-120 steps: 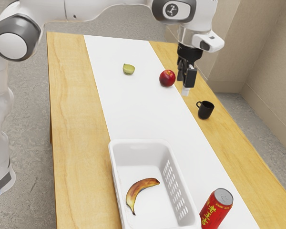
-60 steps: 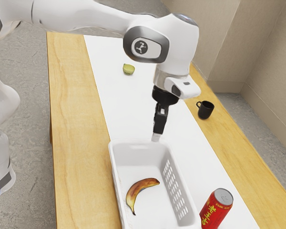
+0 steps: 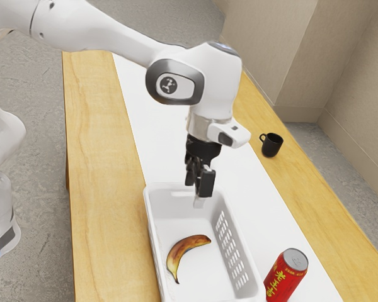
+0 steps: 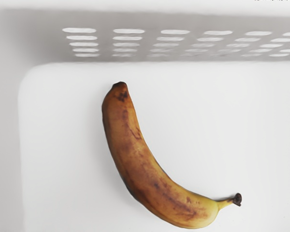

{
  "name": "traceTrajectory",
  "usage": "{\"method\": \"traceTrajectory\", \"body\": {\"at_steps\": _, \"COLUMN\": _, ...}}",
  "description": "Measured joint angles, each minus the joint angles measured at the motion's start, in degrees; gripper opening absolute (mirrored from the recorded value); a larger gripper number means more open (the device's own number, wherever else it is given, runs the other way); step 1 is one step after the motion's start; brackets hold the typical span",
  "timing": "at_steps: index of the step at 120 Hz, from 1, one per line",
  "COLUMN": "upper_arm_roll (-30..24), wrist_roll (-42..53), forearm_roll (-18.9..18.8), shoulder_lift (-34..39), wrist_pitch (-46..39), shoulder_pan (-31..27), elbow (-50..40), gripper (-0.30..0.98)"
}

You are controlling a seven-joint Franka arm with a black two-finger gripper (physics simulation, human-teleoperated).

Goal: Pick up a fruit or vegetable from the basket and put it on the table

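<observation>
Banana (image 3: pixel 180 250) lies on the floor of the basket (image 3: pixel 149 211), below our gripper (image 3: pixel 200 201), nearer the camera and a little toward the exterior view's left. Our one arm hangs over the basket's far end; we cannot tell whether its grip is apart or together. The long axis runs aslant to the slotted side wall (image 4: pixel 150 21), dark tip near that wall, stem (image 4: pixel 227 201) farther off. We judge the reach comes first: down and across, closing over the bowed middle, squared to its slant, well off the wall.
</observation>
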State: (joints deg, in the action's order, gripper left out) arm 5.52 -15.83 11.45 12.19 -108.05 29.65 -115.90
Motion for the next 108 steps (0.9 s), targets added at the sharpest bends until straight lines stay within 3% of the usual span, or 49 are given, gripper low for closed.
{"method": "traceTrajectory", "body": {"at_steps": 42, "upper_arm_roll": -3.2, "wrist_roll": -9.7, "forearm_roll": 1.0, "shoulder_lift": -0.2, "wrist_pitch": -4.2, "shoulder_pan": 0.5, "elbow": -2.8, "gripper": 0.69}}
{"method": "traceTrajectory", "body": {"at_steps": 70, "upper_arm_roll": -6.2, "wrist_roll": -14.8, "forearm_roll": -5.8, "shoulder_lift": -0.7, "wrist_pitch": -4.5, "shoulder_pan": 0.6, "elbow": -2.8, "gripper": 0.69}}
{"method": "traceTrajectory", "body": {"at_steps": 108, "upper_arm_roll": -9.9, "wrist_roll": -20.0, "forearm_roll": -8.3, "shoulder_lift": -2.9, "wrist_pitch": -4.9, "shoulder_pan": 0.6, "elbow": -2.3, "gripper": 0.69}}
